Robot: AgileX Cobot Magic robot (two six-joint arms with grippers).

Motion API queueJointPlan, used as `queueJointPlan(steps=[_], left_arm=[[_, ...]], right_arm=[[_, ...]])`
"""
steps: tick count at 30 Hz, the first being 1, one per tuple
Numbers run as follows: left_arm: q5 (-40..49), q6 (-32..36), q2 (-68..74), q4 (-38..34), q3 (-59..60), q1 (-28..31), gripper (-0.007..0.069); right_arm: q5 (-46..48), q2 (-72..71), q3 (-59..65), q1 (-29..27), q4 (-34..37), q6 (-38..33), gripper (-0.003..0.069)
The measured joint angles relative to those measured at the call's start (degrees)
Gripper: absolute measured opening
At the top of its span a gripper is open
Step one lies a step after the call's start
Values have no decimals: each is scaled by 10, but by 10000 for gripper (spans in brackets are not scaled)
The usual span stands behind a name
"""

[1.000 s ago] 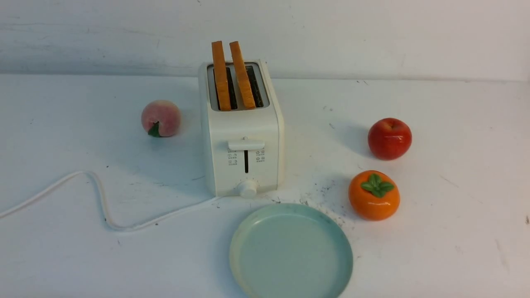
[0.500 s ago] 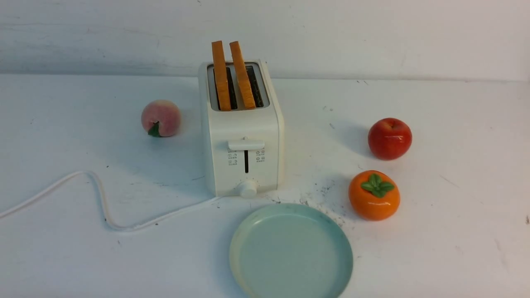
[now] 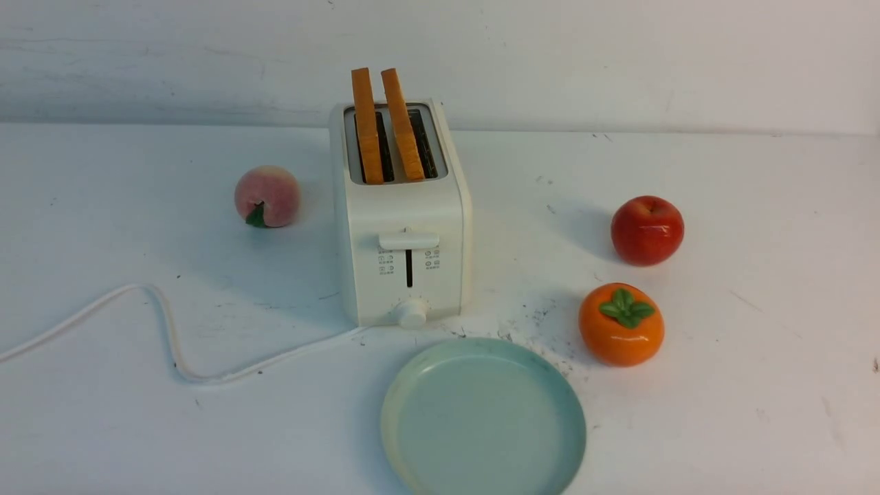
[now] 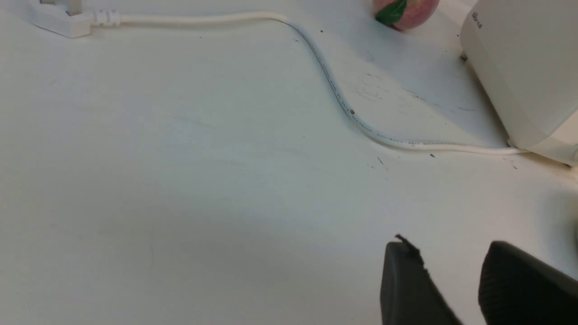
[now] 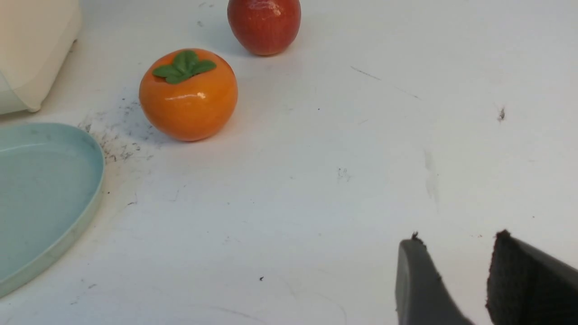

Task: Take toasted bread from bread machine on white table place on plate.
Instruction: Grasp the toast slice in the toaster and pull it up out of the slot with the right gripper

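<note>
Here, nothing has shifted since a second ago: in the front view I find every object where it stood.

The toasted bread [image 3: 367, 124], two slices, stands upright in the slots of the bread machine [image 3: 405, 213], with the upper parts showing above its top. The plate [image 3: 481, 426] lies just in front of the bread machine, a little to its right, its face bare.

Left of the bread machine sits a peach [image 3: 267, 196]. To its right are an apple [image 3: 647, 229] and, nearer me, a persimmon [image 3: 621, 324] just beside the plate's rim. The cord [image 3: 172, 337] leaves the bread machine's front-left foot and snakes leftward over the tabletop [image 3: 756, 344] to a plug [image 4: 58, 20].

The left tool [image 4: 451, 257] has its fingers spread with nothing between them. It is low over bare tabletop left of the bread machine, on my side of the cord. The right tool [image 5: 456, 246] is likewise spread and empty, over bare tabletop right of the bread machine, on my side of the persimmon.

For open room, I note free space above the slices and broad bare tabletop on both flanks. The plate's near rim is cut by the front view's lower edge.
</note>
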Motion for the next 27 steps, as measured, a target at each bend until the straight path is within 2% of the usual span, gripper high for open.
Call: queueJointPlan(steps=[14,17,18,19,21,23,24,27], left_arm=[[-2,-1,0,-13,0,0,242],[-22,-15,0,-67,0,0,242],[-51,-38,0,-131,0,0,242],[-55,-42,0,-131,0,0,242],[-120,-92,0,-257,0,0,242],[-141,-103,0,-289,0,0,242],[-168,-111,0,-349,0,0,242],[-194,-116,0,-413,0,0,242]], right_arm=[[0,0,0,0,0,0,240],[0,0,0,0,0,0,240],[0,0,0,0,0,0,240],[0,0,0,0,0,0,240],[0,0,0,0,0,0,240],[0,0,0,0,0,0,240],[0,0,0,0,0,0,240],[0,0,0,0,0,0,240]])
